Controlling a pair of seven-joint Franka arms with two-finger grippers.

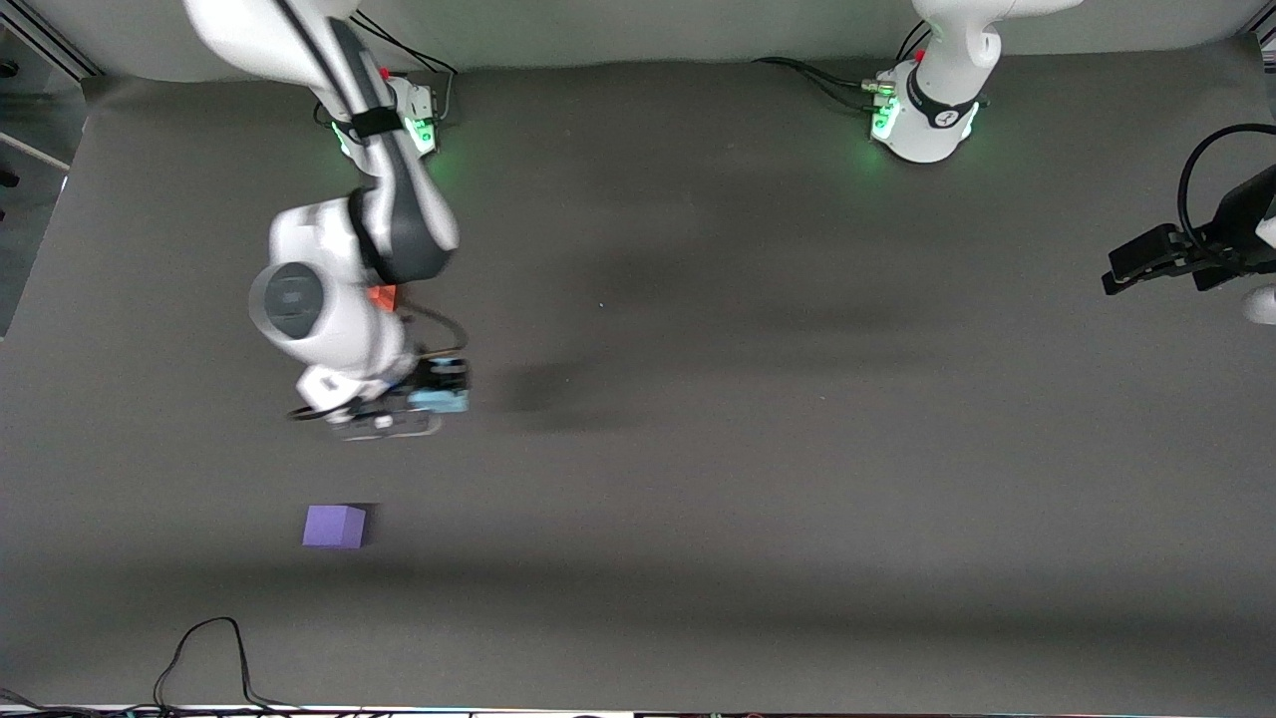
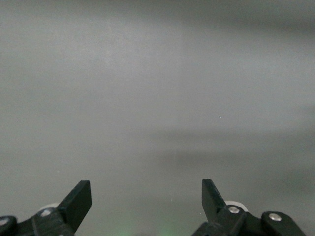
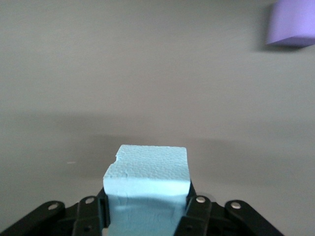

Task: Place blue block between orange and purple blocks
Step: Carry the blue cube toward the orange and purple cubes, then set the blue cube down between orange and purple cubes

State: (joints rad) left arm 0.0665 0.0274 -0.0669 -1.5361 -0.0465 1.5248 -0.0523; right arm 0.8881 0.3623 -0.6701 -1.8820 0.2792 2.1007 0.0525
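My right gripper [image 1: 439, 397] is shut on the light blue block [image 1: 440, 401], which fills the space between the jaws in the right wrist view [image 3: 146, 189]. It hangs over the table between the orange block and the purple block. The orange block [image 1: 383, 295] shows only as a small corner, mostly hidden under the right arm. The purple block [image 1: 335, 526] sits on the table nearer to the front camera; it also shows in the right wrist view [image 3: 291, 23]. My left gripper [image 2: 146, 196] is open and empty, waiting at the left arm's end of the table [image 1: 1146, 261].
The table is covered by a grey mat [image 1: 758, 419]. Black cables [image 1: 209, 658] lie along the mat's edge nearest the front camera. The two arm bases [image 1: 922, 110] stand along the edge farthest from that camera.
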